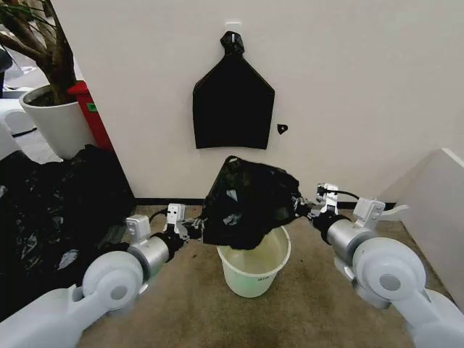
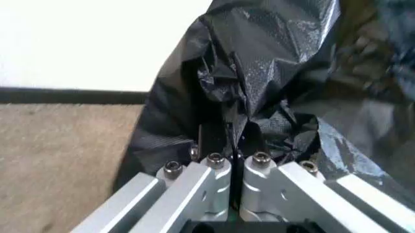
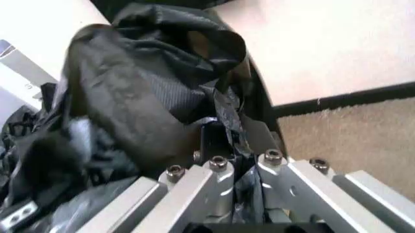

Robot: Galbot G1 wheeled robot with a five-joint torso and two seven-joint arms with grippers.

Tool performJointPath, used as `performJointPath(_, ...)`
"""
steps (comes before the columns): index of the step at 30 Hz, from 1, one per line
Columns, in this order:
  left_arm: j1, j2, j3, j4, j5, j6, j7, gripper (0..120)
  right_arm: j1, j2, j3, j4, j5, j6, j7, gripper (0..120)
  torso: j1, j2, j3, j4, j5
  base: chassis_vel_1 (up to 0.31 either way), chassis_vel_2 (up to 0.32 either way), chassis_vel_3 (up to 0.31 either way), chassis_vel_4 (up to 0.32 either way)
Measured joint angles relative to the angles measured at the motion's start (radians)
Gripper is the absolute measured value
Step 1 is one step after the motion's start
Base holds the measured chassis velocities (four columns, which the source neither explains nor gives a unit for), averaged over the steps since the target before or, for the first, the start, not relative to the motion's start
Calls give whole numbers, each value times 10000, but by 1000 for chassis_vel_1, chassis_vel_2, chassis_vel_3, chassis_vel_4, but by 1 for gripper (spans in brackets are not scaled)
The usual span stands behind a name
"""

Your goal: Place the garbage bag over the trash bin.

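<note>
The glossy black garbage bag (image 1: pixel 248 201) hangs crumpled between both grippers, just above the rear rim of the trash bin (image 1: pixel 255 270), a cream-white bucket on the carpet. My left gripper (image 1: pixel 197 228) is shut on the bag's left edge, and in the left wrist view its fingers (image 2: pixel 214 141) pinch the black plastic (image 2: pixel 259 73). My right gripper (image 1: pixel 303 206) is shut on the bag's right edge; the right wrist view shows film (image 3: pixel 149 92) clamped between its fingers (image 3: pixel 213 141). The bag's lower folds dip toward the bin's opening.
A flat black bundle (image 1: pixel 233 101) hangs on the white wall behind. A large heap of black plastic (image 1: pixel 51 210) lies on the left, beside a white plant pot (image 1: pixel 54 119). A pale slanted panel (image 1: pixel 435 203) stands at the right. Carpet surrounds the bin.
</note>
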Motion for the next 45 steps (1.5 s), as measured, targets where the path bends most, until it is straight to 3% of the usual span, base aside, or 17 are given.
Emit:
performJointPath(4,-924,-387,535,270,-204,17,-10,0,37,10,46,29,120,17,109,0,0,-2,1,2,3,0,0,0,0)
performJointPath(9,-3156,-1600,1892,988,-930,88,-303,0,275,-533,441,443,693,65,399,0,1,-1,0,-6,1,0,0,0,0)
performJointPath(15,-3787,-2468,2780,1439,-1453,34,-751,0,54,-490,368,596,796,51,414,0,1,-1,0,-5,3,0,0,0,0)
performJointPath(20,-3192,-2713,2866,1756,-1449,-162,-1003,0,-507,303,130,108,655,-37,310,0,1,-1,0,0,2,0,0,0,0)
performJointPath(26,-2278,-2572,2228,1875,-1358,-292,-1307,0,-742,959,-8,-639,603,-112,282,0,1,-1,0,-1,-1,0,0,0,0)
performJointPath(32,-573,-1818,877,1305,-1178,-298,-1715,0,-1164,1088,94,-739,571,-17,755,0,1,-1,-1,0,-2,0,0,0,0)
performJointPath(38,2097,-662,-327,232,-784,-228,-1655,0,-2192,1028,381,-284,549,18,1131,0,0,-1,-3,4,-3,0,0,0,0)
performJointPath(45,2498,-800,-306,254,-450,-209,-1558,0,-2828,1287,345,-188,510,-83,1557,0,0,-1,-2,-5,-1,0,0,0,0)
